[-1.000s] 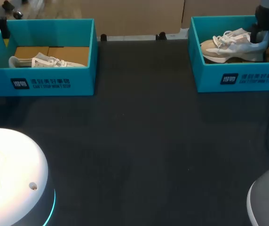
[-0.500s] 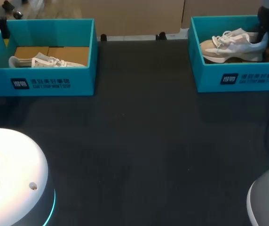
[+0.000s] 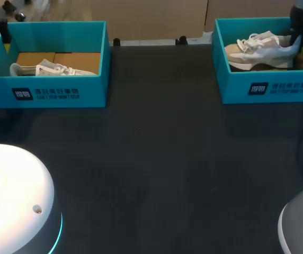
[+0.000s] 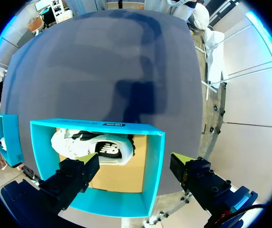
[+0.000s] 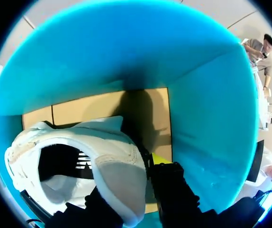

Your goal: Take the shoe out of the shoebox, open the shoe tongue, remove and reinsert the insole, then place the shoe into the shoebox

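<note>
my right hand [image 5: 132, 183] is down in the right shoebox [image 3: 268, 87], pinching the heel of the shoe [image 3: 260, 47], which is inside that box. one finger is mostly hidden by the heel. my left hand [image 4: 133, 175] hangs spread wide over the left shoebox [image 4: 154, 164]; a second shoe [image 4: 93, 147] lies in it.

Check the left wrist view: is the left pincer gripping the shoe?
No, the left pincer is open, apart from the shoe lying in the shoebox.
</note>
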